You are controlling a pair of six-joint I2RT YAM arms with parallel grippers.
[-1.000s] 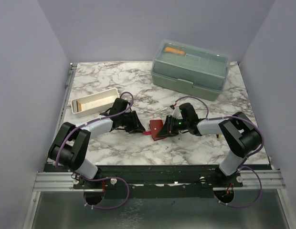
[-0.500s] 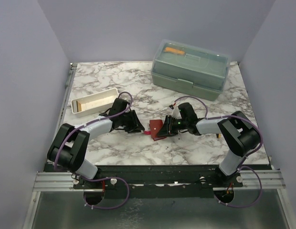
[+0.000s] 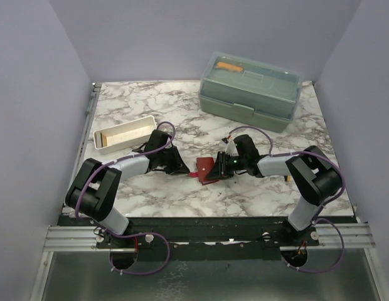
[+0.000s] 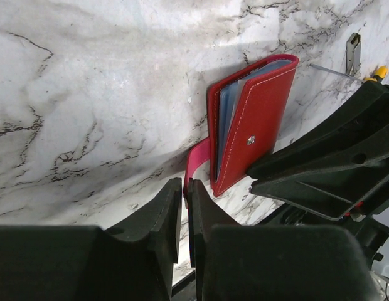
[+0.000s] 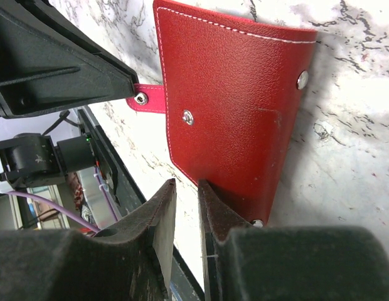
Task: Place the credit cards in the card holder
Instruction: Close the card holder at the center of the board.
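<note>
Red card holder (image 4: 257,125), white-grey marbled table (image 4: 88,94), pale-green box (image 3: 250,94)

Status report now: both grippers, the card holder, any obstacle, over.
Left gripper: fingers almost closed, closing on end of pink strap. Right gripper: same, at card holder edge. Card holder slightly open, on table. Nothing in the way.

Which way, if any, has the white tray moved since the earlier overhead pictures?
No. The white tray lies just as near the left edge of the table as before, at the same slant.
</note>
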